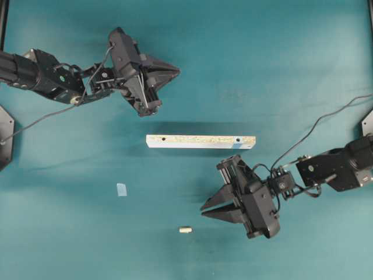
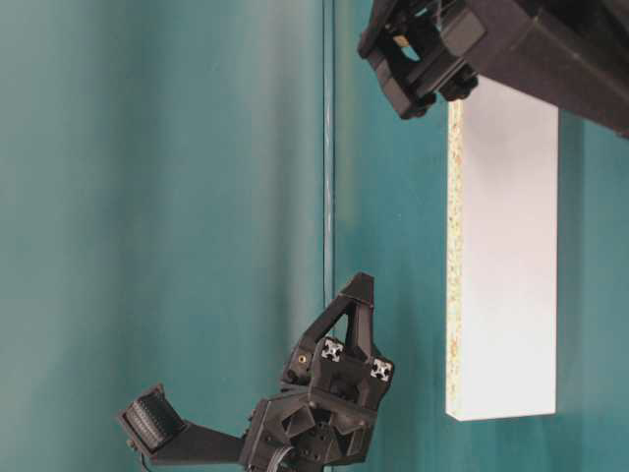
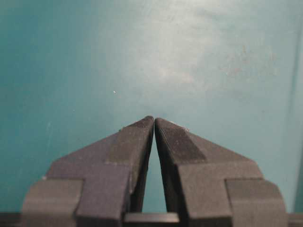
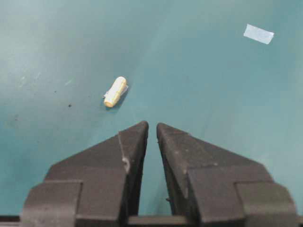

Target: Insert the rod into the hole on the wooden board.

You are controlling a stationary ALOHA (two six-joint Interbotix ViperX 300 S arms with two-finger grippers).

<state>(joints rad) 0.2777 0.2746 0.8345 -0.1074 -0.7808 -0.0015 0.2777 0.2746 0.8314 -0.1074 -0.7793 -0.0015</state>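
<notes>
The wooden board [image 1: 201,141] lies flat across the middle of the table, a long pale speckled strip, also seen in the table-level view [image 2: 501,246]. The hole [image 1: 239,140] sits near its right end beside a light-blue mark. A second hole [image 1: 164,139] is near the left end. The rod [image 1: 185,230], a tiny cream peg, lies on the cloth below the board and shows in the right wrist view [image 4: 115,91], ahead and left of the fingertips. My right gripper [image 1: 203,211] [image 4: 152,126] is slightly open and empty, just right of the rod. My left gripper [image 1: 178,71] [image 3: 154,118] is shut and empty, above the board.
A pale-blue tape square [image 1: 121,189] lies on the teal cloth left of the rod and shows in the right wrist view [image 4: 258,33]. The right arm's body [image 1: 256,201] sits close below the board's right end. A cable [image 1: 315,125] runs at the right.
</notes>
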